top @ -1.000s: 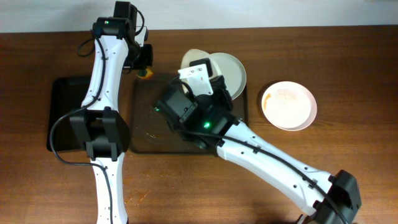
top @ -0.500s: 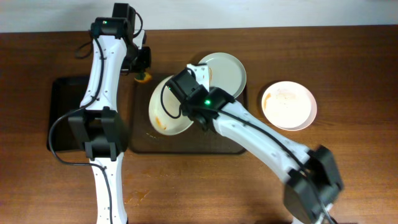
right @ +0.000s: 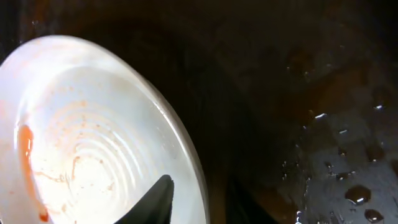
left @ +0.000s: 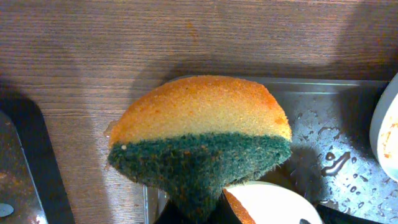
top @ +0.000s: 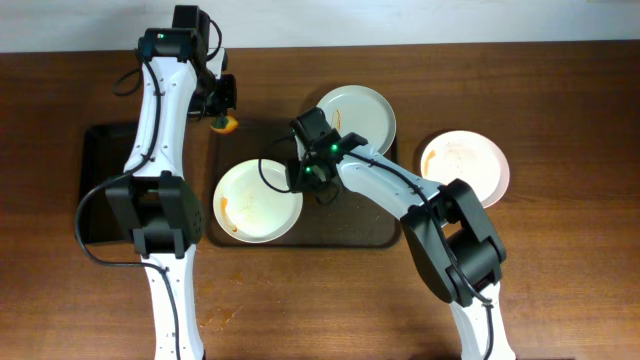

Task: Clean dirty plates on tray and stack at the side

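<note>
Overhead, my right claw (top: 299, 180) is clamped on the right rim of the near plate (top: 255, 200), which sits at the left end of the tray (top: 345, 215) with an orange streak inside. My left claw (top: 226, 116) pinches the sponge (top: 229, 124) over the tray's far left corner, apart from that plate. My worry is the grip. Only a thin edge is held and the tray is beaded with water, so a push from the sponge could twist the plate loose. The arms sit close, so bringing the sponge in risks a knock. The tray also holds a second plate (top: 358, 115), overhanging its far rim. The third plate (top: 464, 168) lies off it, on the table (top: 560, 270).
</note>
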{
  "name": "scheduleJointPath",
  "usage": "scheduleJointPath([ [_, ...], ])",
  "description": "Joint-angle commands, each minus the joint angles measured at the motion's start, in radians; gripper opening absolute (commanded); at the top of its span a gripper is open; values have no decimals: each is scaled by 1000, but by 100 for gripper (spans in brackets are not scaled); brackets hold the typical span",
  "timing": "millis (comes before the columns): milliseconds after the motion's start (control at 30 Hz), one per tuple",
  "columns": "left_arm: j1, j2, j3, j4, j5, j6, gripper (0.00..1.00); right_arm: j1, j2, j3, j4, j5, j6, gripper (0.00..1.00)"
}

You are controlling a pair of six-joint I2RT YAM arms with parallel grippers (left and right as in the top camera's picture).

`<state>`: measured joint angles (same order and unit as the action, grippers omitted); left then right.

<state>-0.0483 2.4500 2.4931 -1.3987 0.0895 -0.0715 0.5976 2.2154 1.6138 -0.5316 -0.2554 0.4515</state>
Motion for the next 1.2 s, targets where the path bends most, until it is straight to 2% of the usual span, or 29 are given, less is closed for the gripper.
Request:
scheduleJointPath([
  [0, 1, -8, 13, 2, 0, -11, 1, 6, 19, 6, -2, 25, 82, 22],
  [33, 1, -8, 13, 2, 0, -11, 0, 5, 19, 6, 14, 28, 82, 4],
  [100, 1, -8, 13, -15, 5, -12, 0, 3, 19, 6, 20, 56, 185, 4],
  [167, 1, -8, 11, -85, 46, -14, 0, 7, 19, 6, 13, 183, 343, 4],
  [267, -2, -8, 5, -228, 45, -56, 0, 10, 19, 6, 16, 231, 373, 4],
  [367, -26, -8, -94, -261, -21, -195, 1, 9, 19, 6, 16, 230, 373, 4],
  [467, -93, -8, -280, -120, -53, -237, 1, 9, 19, 6, 16, 230, 373, 4],
  [533, -116, -8, -352, -90, -217, -398, 1, 9, 19, 6, 16, 230, 369, 4],
  [667, -114, -8, -538, 73, -268, -414, 1, 9, 19, 6, 16, 230, 369, 4],
  [733, -114, -8, -648, 182, -372, -413, 1, 9, 19, 6, 16, 230, 369, 4],
  [800, -114, -8, -711, 294, -398, -409, 1, 9, 19, 6, 16, 230, 369, 4],
  [900, -120, -8, -711, 462, -413, -267, 1, 11, 19, 6, 11, 230, 369, 4],
  [933, -120, -8, -708, 475, -432, -266, 1, 11, 19, 6, 9, 230, 369, 4],
  [1067, -120, -8, -600, 474, -484, -217, 1, 11, 19, 6, -3, 230, 369, 4],
  [1167, -119, -10, -356, 364, -483, -218, 1, 11, 19, 6, -7, 230, 365, 4],
])
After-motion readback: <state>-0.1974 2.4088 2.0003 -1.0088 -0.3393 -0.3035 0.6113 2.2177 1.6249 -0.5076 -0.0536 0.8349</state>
